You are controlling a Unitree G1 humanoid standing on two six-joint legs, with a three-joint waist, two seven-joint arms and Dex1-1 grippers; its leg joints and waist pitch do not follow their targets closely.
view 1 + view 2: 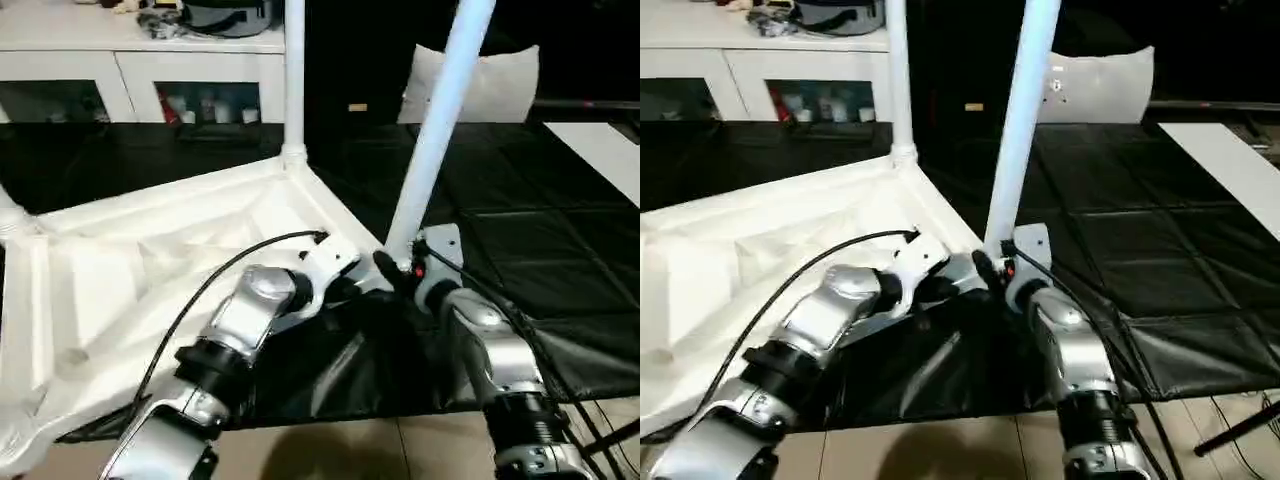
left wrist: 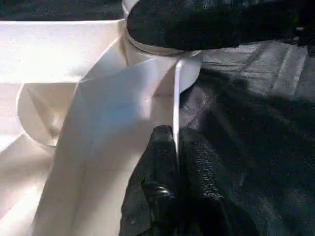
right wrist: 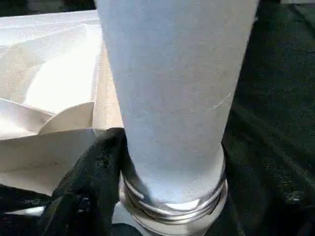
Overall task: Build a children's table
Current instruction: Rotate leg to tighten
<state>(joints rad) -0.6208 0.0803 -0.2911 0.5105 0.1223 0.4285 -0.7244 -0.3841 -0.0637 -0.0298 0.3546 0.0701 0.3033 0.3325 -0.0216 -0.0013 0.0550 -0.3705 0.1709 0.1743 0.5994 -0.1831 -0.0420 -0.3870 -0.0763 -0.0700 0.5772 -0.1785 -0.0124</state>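
At the tabletop's (image 1: 150,270) near corner socket, my right pincer (image 1: 398,268) gripped the leg (image 1: 432,140), my left pincer (image 2: 174,147) pinched the rim, and I judged the leg needed straightening before pressing home.

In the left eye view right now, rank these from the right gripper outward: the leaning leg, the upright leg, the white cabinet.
1. Leaning leg: its base is at the right gripper, near corner.
2. Upright leg: far corner of the tabletop, to the left.
3. White cabinet: back left, beyond the table.
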